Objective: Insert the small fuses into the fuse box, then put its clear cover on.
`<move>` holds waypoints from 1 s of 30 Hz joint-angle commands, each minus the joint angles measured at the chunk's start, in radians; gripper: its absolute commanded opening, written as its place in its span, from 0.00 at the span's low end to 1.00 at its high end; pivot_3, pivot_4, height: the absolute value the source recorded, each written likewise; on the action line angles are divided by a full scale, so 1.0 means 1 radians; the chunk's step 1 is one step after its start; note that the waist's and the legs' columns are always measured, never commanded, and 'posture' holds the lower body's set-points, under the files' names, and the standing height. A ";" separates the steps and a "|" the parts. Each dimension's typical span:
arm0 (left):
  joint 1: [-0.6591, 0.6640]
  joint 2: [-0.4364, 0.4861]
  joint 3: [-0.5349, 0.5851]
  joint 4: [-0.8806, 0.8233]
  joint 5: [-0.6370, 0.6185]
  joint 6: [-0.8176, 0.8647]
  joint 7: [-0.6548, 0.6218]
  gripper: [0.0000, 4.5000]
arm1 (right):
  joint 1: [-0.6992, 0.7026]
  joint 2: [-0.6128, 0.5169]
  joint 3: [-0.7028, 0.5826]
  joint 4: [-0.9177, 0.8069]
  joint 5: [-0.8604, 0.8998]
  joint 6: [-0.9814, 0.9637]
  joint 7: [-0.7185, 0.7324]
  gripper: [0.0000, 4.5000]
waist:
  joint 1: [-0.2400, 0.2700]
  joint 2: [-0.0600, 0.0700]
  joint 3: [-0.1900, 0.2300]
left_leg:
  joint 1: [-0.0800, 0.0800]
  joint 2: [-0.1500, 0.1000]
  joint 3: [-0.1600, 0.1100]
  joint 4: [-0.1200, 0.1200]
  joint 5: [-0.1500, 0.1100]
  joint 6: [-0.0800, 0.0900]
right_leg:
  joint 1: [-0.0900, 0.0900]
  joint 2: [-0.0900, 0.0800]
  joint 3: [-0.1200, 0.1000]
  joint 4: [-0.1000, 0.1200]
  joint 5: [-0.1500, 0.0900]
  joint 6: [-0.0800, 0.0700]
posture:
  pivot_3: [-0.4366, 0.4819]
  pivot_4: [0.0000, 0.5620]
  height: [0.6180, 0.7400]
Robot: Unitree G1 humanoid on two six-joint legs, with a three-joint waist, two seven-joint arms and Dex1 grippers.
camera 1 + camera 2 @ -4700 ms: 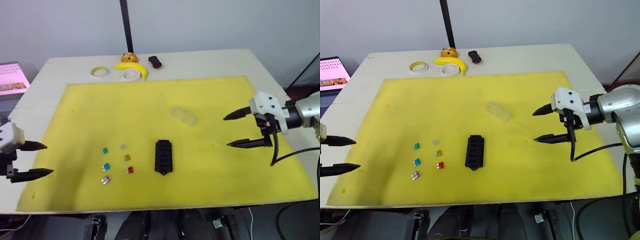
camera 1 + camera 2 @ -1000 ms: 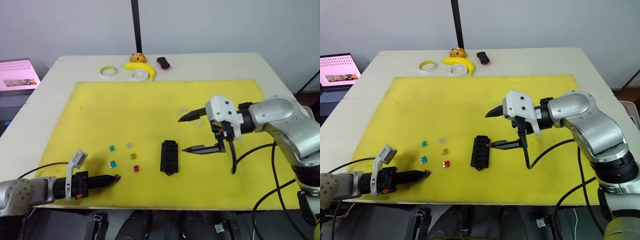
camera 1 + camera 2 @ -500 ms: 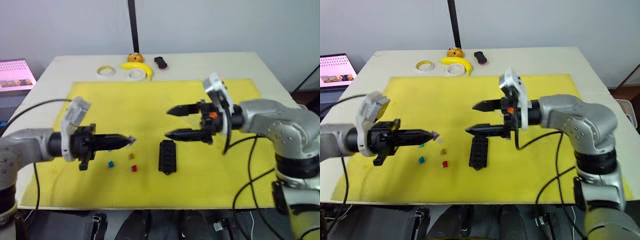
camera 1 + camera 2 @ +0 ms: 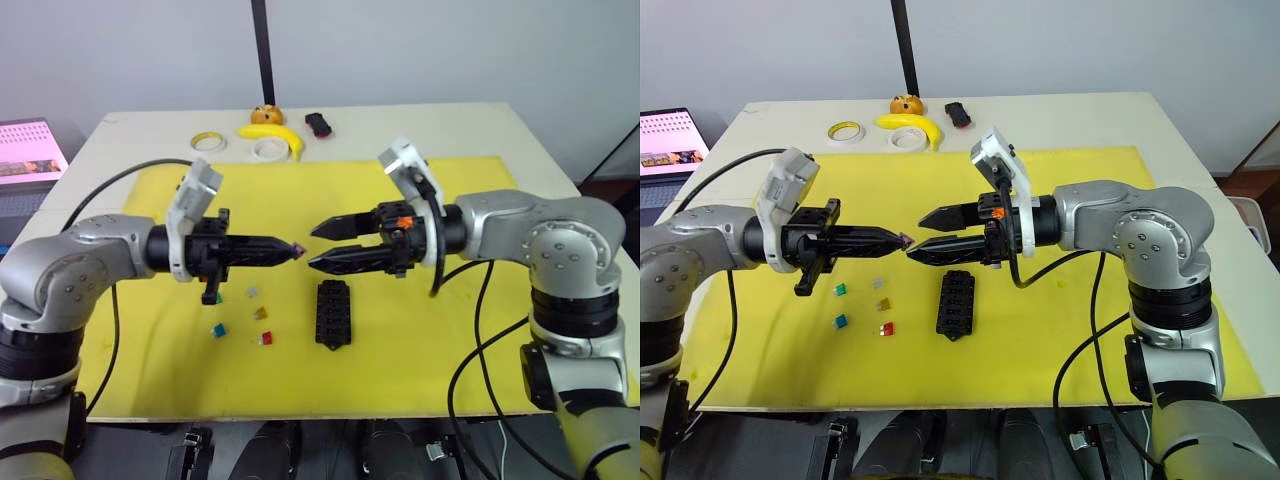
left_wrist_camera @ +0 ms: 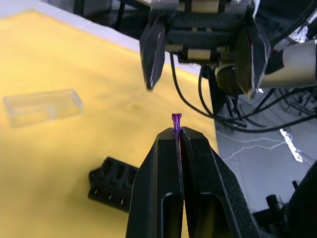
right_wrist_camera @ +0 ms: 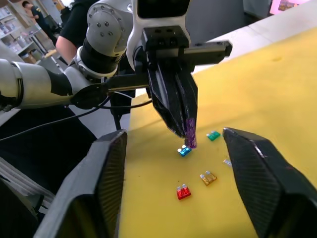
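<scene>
My left gripper [image 4: 298,247] is shut on a purple fuse [image 5: 176,119] and holds it in the air above the yellow mat. Facing it tip to tip, my right gripper [image 4: 312,247] stands open, its fingers [image 5: 151,59] behind and in front of the fuse. The black fuse box [image 4: 332,313] lies on the mat below them. Left of it lie the teal [image 4: 840,290], blue [image 4: 840,321], grey [image 4: 878,283], amber [image 4: 882,304] and red [image 4: 883,328] fuses. The clear cover [image 5: 42,106] lies on the mat beyond the box in the left wrist view.
The yellow mat [image 4: 480,330] covers most of the table. At the far edge are two tape rolls [image 4: 207,143], a banana [image 4: 272,133], a black-and-red object [image 4: 319,123] and a black pole [image 4: 263,50]. A laptop [image 4: 30,150] stands off the left side.
My left gripper has carried the purple fuse right, up to the right gripper's tips. The right gripper's jaws have narrowed somewhat and risen.
</scene>
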 commanded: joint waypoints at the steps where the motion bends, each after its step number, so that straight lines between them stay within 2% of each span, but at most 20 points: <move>1: -0.027 -0.007 0.021 -0.006 -0.011 -0.017 -0.003 0.00 | -0.014 0.013 -0.001 -0.012 0.012 -0.009 -0.013 0.71 | 0.000 0.000 0.000 | 0.000 0.000 0.000 0.000 0.000 0.000 | 0.000 0.000 0.000 0.000 0.000 0.000 | 0.48 0.27 1.00; 5: -0.023 -0.009 0.020 -0.005 -0.006 -0.024 -0.005 0.00 | -0.004 0.027 0.006 -0.005 0.013 -0.015 -0.029 0.71 | -0.001 0.000 0.000 | 0.000 0.000 0.000 0.000 0.000 0.000 | 0.000 0.000 0.000 0.000 0.000 0.000 | 0.48 0.27 1.00; 9: -0.013 -0.008 0.018 -0.008 0.000 -0.029 -0.006 0.00 | -0.003 0.039 0.000 -0.001 0.022 -0.012 -0.036 0.44 | 0.000 0.000 0.000 | 0.000 0.000 0.000 0.000 0.000 0.000 | 0.000 0.000 0.000 0.000 0.000 0.000 | 0.48 0.27 1.00; 12: -0.009 -0.010 0.017 -0.010 -0.001 -0.029 -0.003 0.00 | -0.003 0.042 0.000 -0.005 0.027 -0.008 -0.042 0.10 | 0.000 0.000 0.000 | 0.000 0.000 0.000 0.000 0.000 0.000 | 0.000 0.000 0.000 0.000 0.000 0.000 | 0.48 0.27 1.00; 24: -0.004 -0.017 0.009 -0.011 0.006 -0.034 0.008 0.00 | -0.006 0.042 0.009 -0.007 0.029 -0.007 -0.042 0.10 | -0.001 0.000 0.000 | 0.000 0.000 0.000 0.000 0.000 0.000 | 0.000 0.000 0.000 0.000 0.000 0.000 | 0.48 0.27 1.00; 25: -0.004 -0.017 0.007 -0.011 0.008 -0.035 0.009 0.00 | -0.006 0.041 0.010 -0.008 0.029 -0.007 -0.040 0.00 | 0.000 0.000 0.000 | 0.000 0.000 0.000 0.000 0.000 0.000 | 0.000 0.000 0.000 0.000 0.000 0.000 | 0.48 0.27 1.00; 30: 0.000 -0.013 -0.005 -0.015 0.025 -0.039 0.006 0.00 | -0.013 0.031 0.014 -0.016 0.032 0.000 -0.032 0.00 | 0.000 0.000 0.000 | 0.000 0.000 0.000 0.000 0.000 0.000 | 0.000 0.000 0.000 0.000 0.000 0.000 | 0.48 0.27 1.00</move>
